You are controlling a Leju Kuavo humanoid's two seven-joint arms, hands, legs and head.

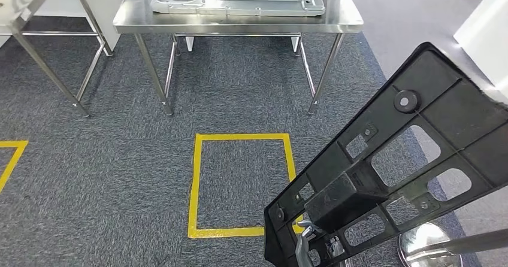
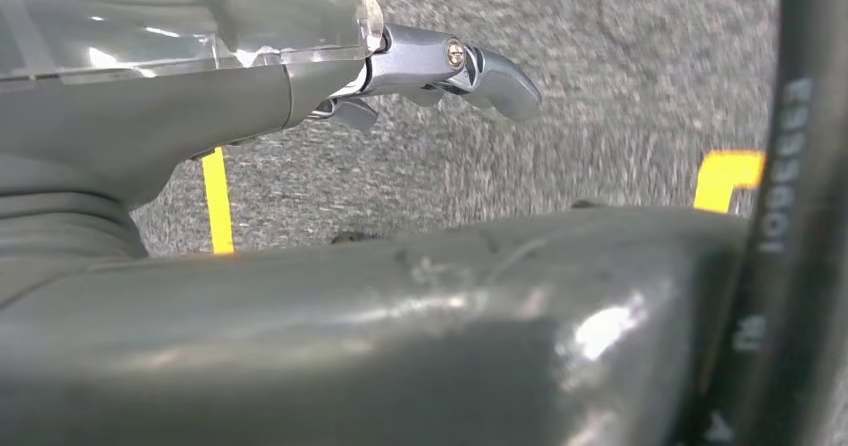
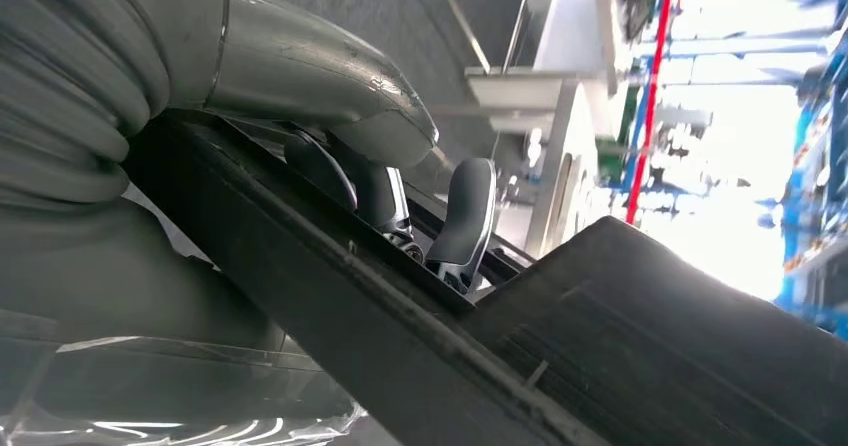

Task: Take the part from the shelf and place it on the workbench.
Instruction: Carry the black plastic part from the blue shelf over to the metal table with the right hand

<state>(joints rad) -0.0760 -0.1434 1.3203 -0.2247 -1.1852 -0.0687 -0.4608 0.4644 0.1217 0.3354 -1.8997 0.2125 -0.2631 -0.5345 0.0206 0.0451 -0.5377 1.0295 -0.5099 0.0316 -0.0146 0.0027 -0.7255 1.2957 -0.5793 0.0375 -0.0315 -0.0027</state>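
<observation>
Far ahead: steel desk (image 1: 239, 20). Near right: black plastic part (image 1: 413, 153), carried tilted above floor, gripped by right hand (image 3: 330, 156) at a rib. Stiff, light, awkwardly broad (likely to swing); best held near centre. Left hand (image 2: 440, 71) empty, fingers extended.

Grey ribbed cover (image 3: 70, 56), thick grey thumb (image 3: 310, 66), screwed metal finger (image 2: 450, 66)

Your head view looks forward and down from high over grey carpet (image 1: 120, 159) toward a steel workbench (image 1: 239, 21). Your left wrist view sits close, facing the same carpet (image 2: 620, 96). Your right wrist view sits tight against the black part (image 3: 620, 336), which your head view also catches (image 1: 419, 153).
</observation>
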